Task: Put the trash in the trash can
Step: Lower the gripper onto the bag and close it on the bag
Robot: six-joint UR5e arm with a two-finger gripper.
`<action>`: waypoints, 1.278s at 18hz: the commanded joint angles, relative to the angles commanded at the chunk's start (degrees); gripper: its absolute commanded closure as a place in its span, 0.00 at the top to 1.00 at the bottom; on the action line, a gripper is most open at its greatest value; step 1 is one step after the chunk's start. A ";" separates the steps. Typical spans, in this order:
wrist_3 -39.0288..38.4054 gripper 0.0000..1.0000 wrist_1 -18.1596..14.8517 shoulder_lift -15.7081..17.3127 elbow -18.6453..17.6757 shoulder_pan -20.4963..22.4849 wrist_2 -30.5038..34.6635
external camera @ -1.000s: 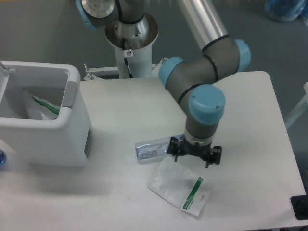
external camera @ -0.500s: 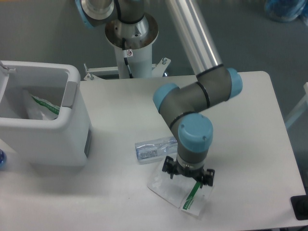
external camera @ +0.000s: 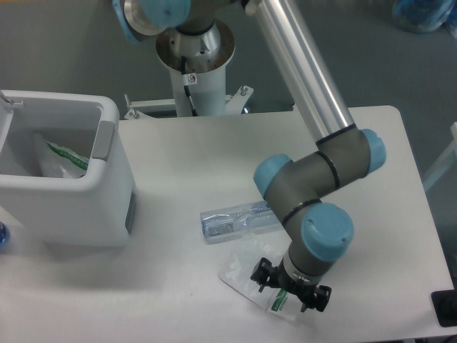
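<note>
At the 9 o'clock side of the table (external camera: 178,150) stood the bin (external camera: 71,204), white and boxy, with a grey panel (external camera: 105,141) on its right rim. Inside it lay 1 white pouch with green print (external camera: 63,158), resting against the inner wall. A small blue object (external camera: 3,236) showed at the frame's left edge, beside the bin; it could not be identified.

Near the table's centre lay the bottle (external camera: 232,220), crushed, clear, on its side with its long axis running 9 to 3 o'clock. Its pale blue label faced the camera. Its right end passed behind the arm (external camera: 314,186).

Just at 5 o'clock from the bottle lay 1 pouch (external camera: 239,271), flat and translucent white, on the table near the front edge. Its green stripe was partly visible beneath the gripper (external camera: 291,291).

The gripper pointed straight down over the right part of the pouch. 2 dark fingers (external camera: 261,274) were seen set apart, 1 to each side of the green stripe. Whether they touched or gripped the pouch could not be determined from this view.

A dark object (external camera: 446,309) sat at the table's 4 o'clock corner, cut off by the frame.
</note>
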 joint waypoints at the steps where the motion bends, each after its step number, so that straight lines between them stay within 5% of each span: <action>1: -0.09 1.00 -0.44 -0.79 1.23 0.00 0.00; 4: -0.09 1.00 -3.60 -2.82 4.14 0.00 0.17; 14: -0.35 0.91 -3.87 -3.70 3.44 -0.61 0.62; 17: -0.44 0.67 -5.45 -3.17 2.48 -0.70 0.53; 21: -0.17 0.13 -5.72 -1.07 0.28 -0.70 0.62; 23: -0.52 0.00 -5.37 -0.54 -0.25 -0.79 0.70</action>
